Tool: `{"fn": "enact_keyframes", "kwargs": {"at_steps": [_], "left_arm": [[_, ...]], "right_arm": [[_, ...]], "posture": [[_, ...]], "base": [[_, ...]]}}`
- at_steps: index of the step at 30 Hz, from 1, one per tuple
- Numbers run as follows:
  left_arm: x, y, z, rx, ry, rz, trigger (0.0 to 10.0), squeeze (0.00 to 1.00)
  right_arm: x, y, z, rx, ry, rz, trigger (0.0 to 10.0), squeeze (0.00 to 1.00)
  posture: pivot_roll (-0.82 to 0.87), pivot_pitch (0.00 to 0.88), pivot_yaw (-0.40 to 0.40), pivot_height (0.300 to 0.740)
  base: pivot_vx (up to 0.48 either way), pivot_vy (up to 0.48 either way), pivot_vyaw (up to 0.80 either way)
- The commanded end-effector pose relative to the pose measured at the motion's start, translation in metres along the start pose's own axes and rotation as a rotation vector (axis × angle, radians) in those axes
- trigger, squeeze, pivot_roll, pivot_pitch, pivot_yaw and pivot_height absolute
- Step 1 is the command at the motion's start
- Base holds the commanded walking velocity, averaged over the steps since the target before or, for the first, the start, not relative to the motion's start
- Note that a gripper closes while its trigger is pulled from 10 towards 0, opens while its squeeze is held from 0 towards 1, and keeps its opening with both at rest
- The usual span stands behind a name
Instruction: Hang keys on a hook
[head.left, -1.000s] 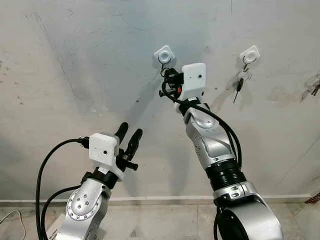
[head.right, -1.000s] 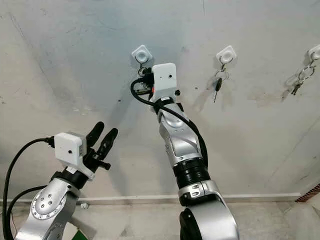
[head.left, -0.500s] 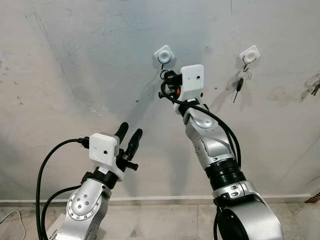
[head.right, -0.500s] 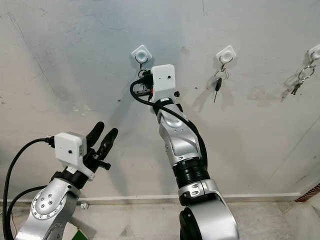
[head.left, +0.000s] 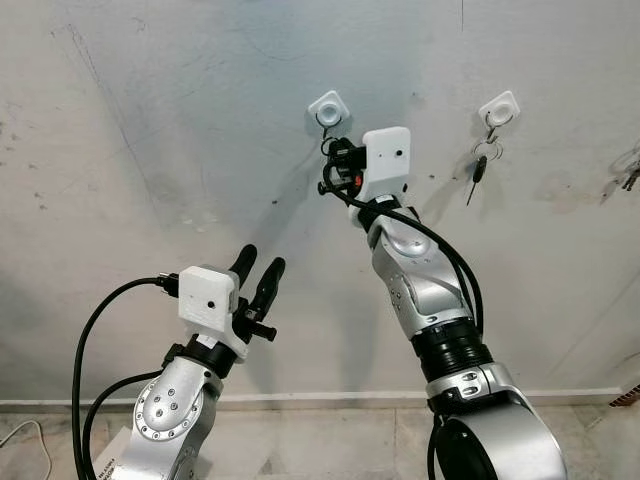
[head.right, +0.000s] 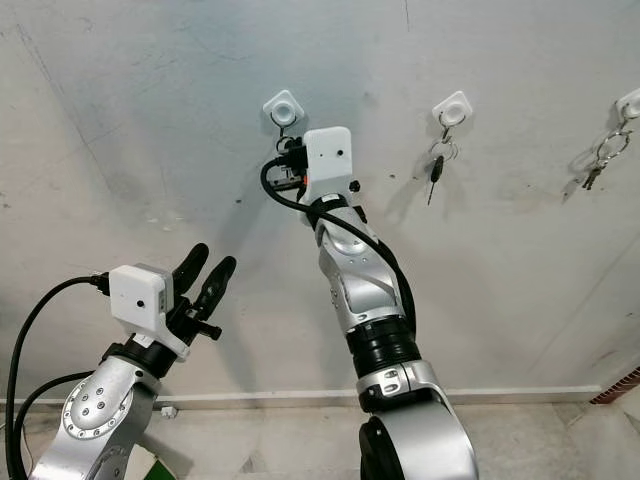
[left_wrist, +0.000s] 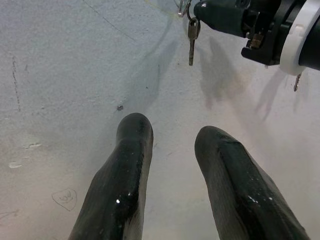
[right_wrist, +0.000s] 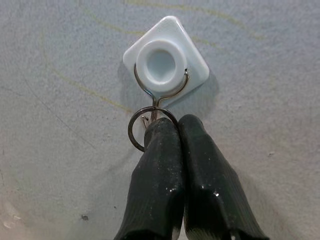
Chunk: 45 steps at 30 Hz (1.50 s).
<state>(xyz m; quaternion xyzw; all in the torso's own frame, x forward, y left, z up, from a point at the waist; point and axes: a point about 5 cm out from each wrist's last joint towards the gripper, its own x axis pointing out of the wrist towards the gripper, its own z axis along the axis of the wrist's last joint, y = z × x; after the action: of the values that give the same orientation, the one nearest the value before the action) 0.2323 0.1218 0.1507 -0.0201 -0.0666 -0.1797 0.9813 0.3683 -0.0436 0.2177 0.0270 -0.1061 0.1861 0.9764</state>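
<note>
Key ring (right_wrist: 145, 129) pinched in right end effector (right_wrist: 176, 125), just below hook (right_wrist: 161, 85); left end effector (left_wrist: 172, 135) wide

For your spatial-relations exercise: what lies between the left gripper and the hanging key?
Bare wall only: in the left wrist view, the left gripper points toward the key, with nothing between.

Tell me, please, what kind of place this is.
Probably a hallway or entry wall in a home: a bare grey plaster wall carries a row of white adhesive hooks, with keys hanging on them, above a white skirting board.
</note>
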Motion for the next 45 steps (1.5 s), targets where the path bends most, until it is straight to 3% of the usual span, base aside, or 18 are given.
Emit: {"fn": "enact_keyframes", "kwargs": {"at_steps": [1,29,45], "left_arm": [[0.001,0.0,-0.001,0.007,0.007,-0.009,10.0,0.0],[0.0,-0.001,-0.001,0.01,0.01,-0.007,10.0,0.0],[0.001,-0.002,-0.002,0.009,0.012,-0.008,10.0,0.0]], "right_arm": [[0.001,0.002,0.008,0.004,-0.034,0.006,10.0,0.0],[0.009,0.01,0.009,-0.004,-0.01,0.033,10.0,0.0],[0.009,0.007,0.0,-0.013,0.042,0.02,10.0,0.0]], "posture": [[0.06,0.0,0.042,0.74],[0.06,0.0,0.034,0.74],[0.06,0.0,0.033,0.74]], "base": [[0.0,0.0,0.0],[0.0,0.0,0.0],[0.0,0.0,0.0]]}}
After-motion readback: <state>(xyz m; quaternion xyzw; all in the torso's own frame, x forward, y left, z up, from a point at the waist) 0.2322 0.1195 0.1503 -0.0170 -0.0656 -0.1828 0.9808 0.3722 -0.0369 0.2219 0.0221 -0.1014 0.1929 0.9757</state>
